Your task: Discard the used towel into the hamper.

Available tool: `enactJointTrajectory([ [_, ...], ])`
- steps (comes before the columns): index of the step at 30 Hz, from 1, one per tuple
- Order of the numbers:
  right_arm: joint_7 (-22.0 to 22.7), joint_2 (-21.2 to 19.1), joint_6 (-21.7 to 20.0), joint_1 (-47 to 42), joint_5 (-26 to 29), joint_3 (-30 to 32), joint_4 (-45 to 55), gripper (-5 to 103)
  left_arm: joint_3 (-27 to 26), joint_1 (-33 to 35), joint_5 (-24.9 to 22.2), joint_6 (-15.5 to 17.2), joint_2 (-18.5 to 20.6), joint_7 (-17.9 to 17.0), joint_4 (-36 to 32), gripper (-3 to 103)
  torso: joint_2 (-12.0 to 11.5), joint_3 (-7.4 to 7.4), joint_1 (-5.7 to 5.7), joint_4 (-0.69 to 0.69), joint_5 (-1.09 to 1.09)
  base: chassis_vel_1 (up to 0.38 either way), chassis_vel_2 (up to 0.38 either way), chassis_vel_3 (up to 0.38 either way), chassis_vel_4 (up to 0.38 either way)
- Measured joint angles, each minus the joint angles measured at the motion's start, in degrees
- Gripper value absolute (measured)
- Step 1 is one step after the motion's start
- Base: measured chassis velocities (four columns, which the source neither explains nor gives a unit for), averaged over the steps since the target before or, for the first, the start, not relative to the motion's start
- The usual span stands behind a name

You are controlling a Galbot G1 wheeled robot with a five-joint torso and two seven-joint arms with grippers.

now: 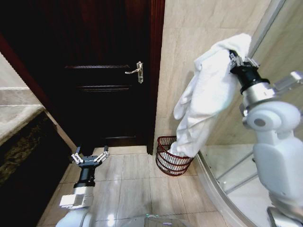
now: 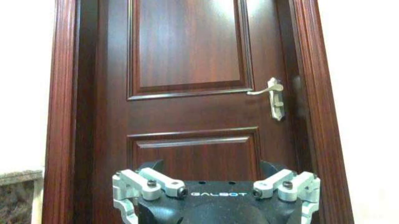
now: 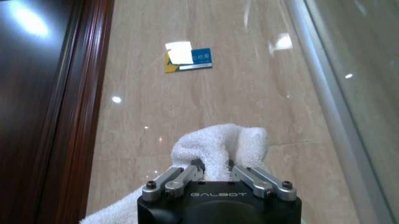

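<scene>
A white towel hangs from my right gripper, which is raised high against the beige wall and shut on the towel's top fold. In the right wrist view the fingers pinch the white towel at my right gripper. The towel's lower end dangles into the mouth of the hamper, a round dark reddish-brown open-weave basket on the floor by the door frame. My left gripper waits low on the left, open, facing the door; the left wrist view shows my left gripper with nothing in it.
A dark wooden door with a metal lever handle stands shut to the left of the hamper. A curved glass shower enclosure runs along the right. A stone counter is on the left. The tiled floor lies between.
</scene>
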Motion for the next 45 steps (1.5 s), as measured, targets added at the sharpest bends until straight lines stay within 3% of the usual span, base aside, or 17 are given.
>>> enactJointTrajectory([
  [8, -1.0, 2.1, 0.8, 4.7, -0.3, -4.9, -6.2, 14, 0.0, 0.0, 0.0, -0.3, 0.0, 0.0, -0.2, 100, 0.0, -0.01, -0.01, 0.01, -0.01, 0.000, 0.000, 0.000, 0.000],
  [45, -3.5, 4.7, 3.2, 3.4, -4.5, -7.8, -11.8, 14, 0.3, 1.0, 0.8, -1.6, 0.0, 0.1, -1.6, 100, 0.0, -0.03, -0.02, 0.01, -0.01, 0.000, 0.000, 0.000, 0.000],
])
